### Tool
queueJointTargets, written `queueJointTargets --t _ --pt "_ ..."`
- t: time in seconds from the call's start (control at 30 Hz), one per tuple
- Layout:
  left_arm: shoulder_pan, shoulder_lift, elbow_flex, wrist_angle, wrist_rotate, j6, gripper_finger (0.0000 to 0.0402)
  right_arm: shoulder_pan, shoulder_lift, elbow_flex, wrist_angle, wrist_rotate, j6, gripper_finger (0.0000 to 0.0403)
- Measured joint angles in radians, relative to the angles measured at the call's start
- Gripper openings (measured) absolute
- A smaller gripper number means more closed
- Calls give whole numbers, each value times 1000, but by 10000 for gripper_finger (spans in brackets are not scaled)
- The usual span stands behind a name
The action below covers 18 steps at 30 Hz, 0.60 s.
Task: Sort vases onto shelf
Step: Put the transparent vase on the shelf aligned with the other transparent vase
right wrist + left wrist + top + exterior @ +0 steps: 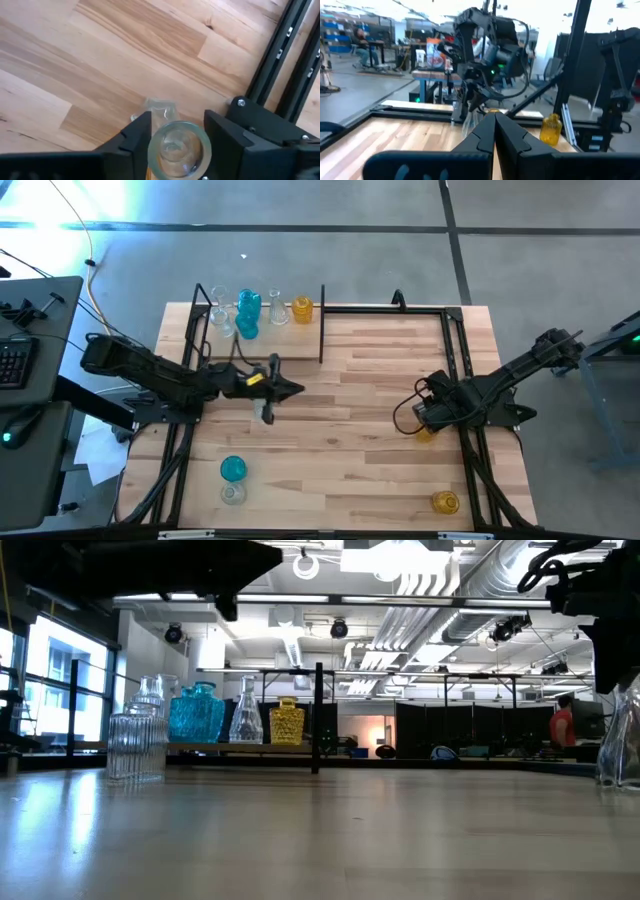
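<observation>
**High view: right fingers bracket a clear vase at the worktop's right side**

High view has the right gripper point(428, 420) down low on the right side of the worktop point(360, 400), just inside the black frame rail. The right wrist view looks straight down on the round rim of a clear vase point(176, 149) standing between the two dark fingers point(134, 134), one on each side and close to the glass. Whether the pads are actually pressing on it cannot be told from these views.

Over on the left, the left gripper point(290, 389) hangs above the worktop's middle-left, its fingers point(512, 136) pressed together with nothing between them.

At the far left corner stands the shelf point(262, 330), carrying a row of vases: clear ones, two teal vases point(248, 315) and an amber vase point(302, 309) at the right end of the row, just beside the upright black post point(322, 325). The low view shows the same line-up across the plank, with a ribbed clear vase point(137, 743) nearer the camera on the left.

Still on the worktop: a teal vase point(232, 469) touching a clear one point(233, 493) near the front left, and an amber vase point(445, 502) near the front right corner.

A person in red point(562, 726) is visible in the room far behind.
</observation>
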Motion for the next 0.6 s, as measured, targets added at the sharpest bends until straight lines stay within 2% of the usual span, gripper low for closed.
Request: queueJointTargets --t 0.07,0.17,0.37,0.6 --pt "5 -30 -43 34 -7 -1 0 0 0 0 0 2 -8 128" --pt "15 -87 -77 37 -12 -8 0 0 0 0 0 1 -20 123" --pt "18 -192 -101 -38 -15 12 0 0 0 0 15 -9 -27 165" --pt "18 -264 -101 -131 -15 27 0 0 0 0 61 -9 -54 170"
